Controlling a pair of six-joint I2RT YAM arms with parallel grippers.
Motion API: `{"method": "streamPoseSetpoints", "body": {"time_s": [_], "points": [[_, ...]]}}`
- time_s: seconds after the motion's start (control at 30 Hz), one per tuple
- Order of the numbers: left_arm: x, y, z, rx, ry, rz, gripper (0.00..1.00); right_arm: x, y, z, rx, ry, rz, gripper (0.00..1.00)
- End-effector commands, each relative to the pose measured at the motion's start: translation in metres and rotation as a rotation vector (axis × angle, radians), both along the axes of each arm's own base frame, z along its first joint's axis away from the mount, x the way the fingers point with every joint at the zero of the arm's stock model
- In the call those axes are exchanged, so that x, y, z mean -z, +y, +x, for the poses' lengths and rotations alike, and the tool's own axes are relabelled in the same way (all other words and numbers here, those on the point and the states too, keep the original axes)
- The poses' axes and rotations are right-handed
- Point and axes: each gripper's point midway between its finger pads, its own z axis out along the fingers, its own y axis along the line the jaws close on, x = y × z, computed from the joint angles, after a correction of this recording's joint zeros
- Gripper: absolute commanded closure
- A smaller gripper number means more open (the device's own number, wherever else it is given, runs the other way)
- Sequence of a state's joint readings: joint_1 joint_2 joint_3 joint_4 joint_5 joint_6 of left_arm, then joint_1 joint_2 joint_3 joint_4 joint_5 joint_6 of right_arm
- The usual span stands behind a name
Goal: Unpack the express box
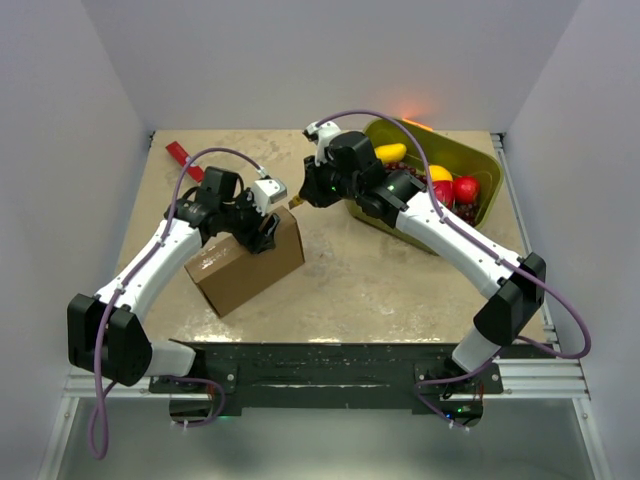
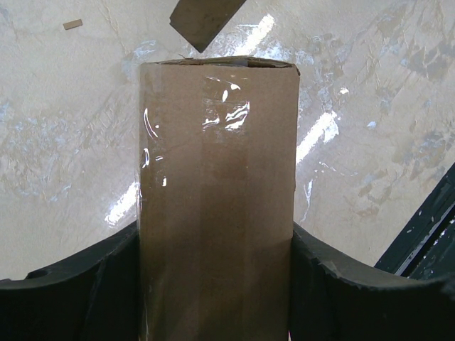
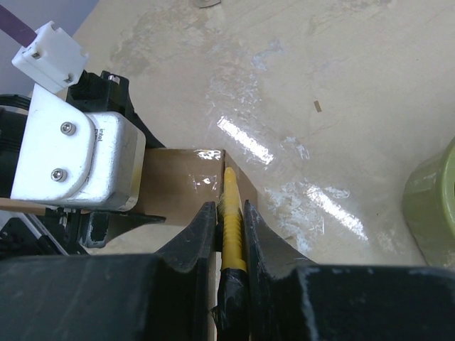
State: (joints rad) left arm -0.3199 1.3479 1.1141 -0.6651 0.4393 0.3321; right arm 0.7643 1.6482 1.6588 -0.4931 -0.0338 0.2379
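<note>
The express box [image 1: 243, 268], plain brown cardboard sealed with clear tape, lies at an angle left of centre. My left gripper [image 1: 262, 230] is shut on it at its far end. In the left wrist view the box [image 2: 217, 156] fills the gap, with both black fingers [image 2: 99, 291] pressed against its sides. My right gripper [image 1: 302, 198] hovers at the box's far corner. It is shut on a yellow ridged tool [image 3: 232, 213] with a black-taped handle. The tool's tip rests at the top edge of the box [image 3: 181, 181].
An olive-green tub [image 1: 478, 160] holding red and yellow fruit stands at the back right, under the right arm. A small red item [image 1: 180, 152] lies at the back left. A tiny cardboard chip [image 2: 72, 24] lies on the table beyond the box.
</note>
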Motion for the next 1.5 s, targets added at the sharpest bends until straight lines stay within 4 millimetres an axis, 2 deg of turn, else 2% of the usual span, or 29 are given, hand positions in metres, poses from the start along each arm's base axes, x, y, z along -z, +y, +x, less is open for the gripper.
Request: {"method": "streamPoseSetpoints", "body": {"time_s": [0.0,0.33,0.77,1.47], "points": [[-0.003,-0.003,-0.001,-0.005,0.003,-0.044,0.38,-0.032,0.000,0.005,0.027,-0.078,0.046,1.00],[-0.004,-0.005,0.003,-0.001,0.004,-0.046,0.38,-0.036,0.003,0.002,0.001,-0.082,0.062,1.00],[-0.003,-0.007,0.004,0.002,0.007,-0.051,0.38,-0.032,0.009,0.001,-0.034,-0.071,0.061,1.00],[-0.006,-0.008,0.006,-0.007,0.001,-0.059,0.38,-0.014,0.023,0.006,-0.050,-0.056,0.008,1.00]]}}
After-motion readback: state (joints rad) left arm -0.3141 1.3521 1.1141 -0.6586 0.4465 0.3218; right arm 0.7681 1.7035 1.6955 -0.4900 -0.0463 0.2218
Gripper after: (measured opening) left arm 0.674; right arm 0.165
